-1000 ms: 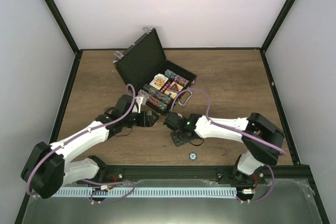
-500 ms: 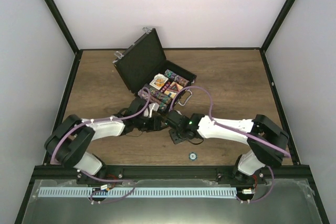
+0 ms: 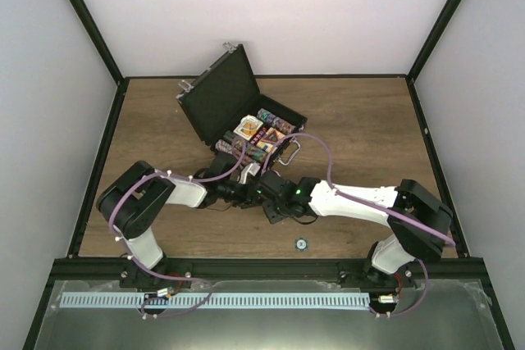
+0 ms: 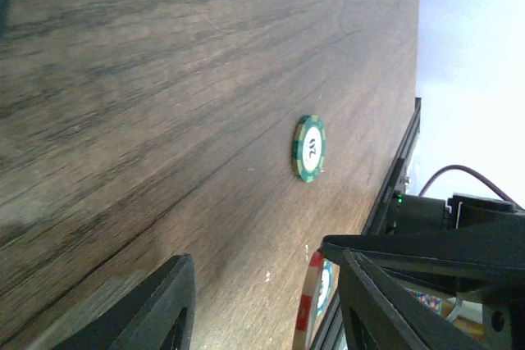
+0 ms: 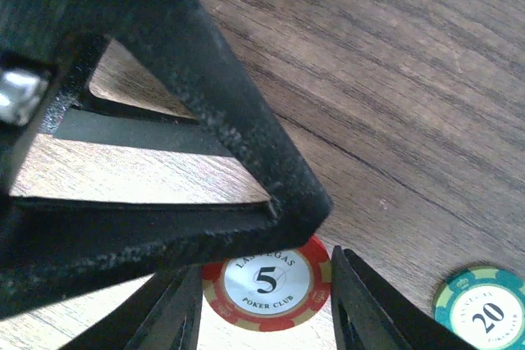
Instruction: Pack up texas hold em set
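Note:
The black briefcase (image 3: 215, 101) stands open at the back, with rows of poker chips (image 3: 246, 150) and card decks (image 3: 249, 127) inside. My right gripper (image 5: 264, 280) is shut on a red "5" chip (image 5: 267, 288), held flat just above the table. My left gripper (image 4: 264, 272) has come tip to tip with it (image 3: 253, 193). Its jaws are open around the same red chip (image 4: 307, 305), seen edge-on close to its right finger; the left finger (image 4: 160, 309) is well clear. A green "20" chip (image 4: 309, 148) lies flat on the wood (image 5: 484, 313).
The green chip (image 3: 301, 243) lies near the table's front edge, just ahead of the black frame rail (image 3: 262, 266). The case's silver handle (image 3: 289, 153) points toward the right arm. Both arms cross the table's middle, in front of the case.
The left arm has swung right across the table until its gripper meets the right gripper, and its jaws have narrowed. The right arm has held still with the red chip.

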You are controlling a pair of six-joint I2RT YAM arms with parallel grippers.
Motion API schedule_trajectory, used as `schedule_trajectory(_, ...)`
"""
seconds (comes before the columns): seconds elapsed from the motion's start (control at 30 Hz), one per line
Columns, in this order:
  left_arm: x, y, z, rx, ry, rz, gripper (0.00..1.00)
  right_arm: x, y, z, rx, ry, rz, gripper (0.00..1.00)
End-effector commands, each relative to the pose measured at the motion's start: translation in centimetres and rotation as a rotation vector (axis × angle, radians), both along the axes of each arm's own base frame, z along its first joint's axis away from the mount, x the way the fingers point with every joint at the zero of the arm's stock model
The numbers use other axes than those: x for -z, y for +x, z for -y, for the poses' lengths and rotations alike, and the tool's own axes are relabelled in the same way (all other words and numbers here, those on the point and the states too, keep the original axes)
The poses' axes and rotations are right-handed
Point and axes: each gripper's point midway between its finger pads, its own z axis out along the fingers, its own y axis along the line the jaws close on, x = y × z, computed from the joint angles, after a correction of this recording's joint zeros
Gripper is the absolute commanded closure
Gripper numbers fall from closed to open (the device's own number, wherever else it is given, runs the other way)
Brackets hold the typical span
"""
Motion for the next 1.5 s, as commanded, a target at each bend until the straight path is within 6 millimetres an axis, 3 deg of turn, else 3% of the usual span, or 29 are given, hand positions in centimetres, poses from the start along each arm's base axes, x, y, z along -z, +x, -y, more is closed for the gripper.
schedule_trajectory(0.0, -1.9, 0.0, 1.4, 0.053, -0.100, 0.022, 0.50, -1.7, 0.7, -1.4, -0.019, 0.045, 0.046, 0.57)
schedule_trajectory(0.37, -1.4, -1.0, 1.7, 0.098, -0.117, -0.018, 0.68, -2.0, 1.0, -1.8, -0.022, 0.057, 0.060, 0.57)
schedule_trajectory(0.63, -2.1, -1.4, 2.1, 0.109, -0.161, -0.029, 0.96, -1.6, 1.1, -1.8, -0.023, 0.047, 0.062, 0.57)
schedule_trajectory(0.93, -3.1, -0.8, 2.0, 0.081, -0.171, 0.011, 0.96, -2.9, 1.3, -1.5, -0.015, 0.060, 0.085, 0.53)
schedule_trajectory(1.07, -3.3, 1.8, 0.2, -0.006, -0.066, 0.105, 0.96, -5.2, 1.4, -0.8, 0.007, 0.084, 0.123, 0.21)
schedule_trajectory(1.17, -4.6, 5.1, -2.4, -0.078, 0.076, 0.258, 0.96, -7.2, 1.8, 0.1, 0.025, 0.114, 0.169, 0.07)
schedule_trajectory(1.33, -11.2, 11.7, -7.3, -0.170, 0.364, 0.599, 0.96, -8.3, 3.0, 2.1, 0.075, 0.185, 0.190, 0.01)
schedule_trajectory(1.47, -13.9, 16.1, -10.8, -0.175, 0.640, 0.788, 0.96, -7.5, 3.6, 3.3, 0.101, 0.225, 0.182, 0.00)
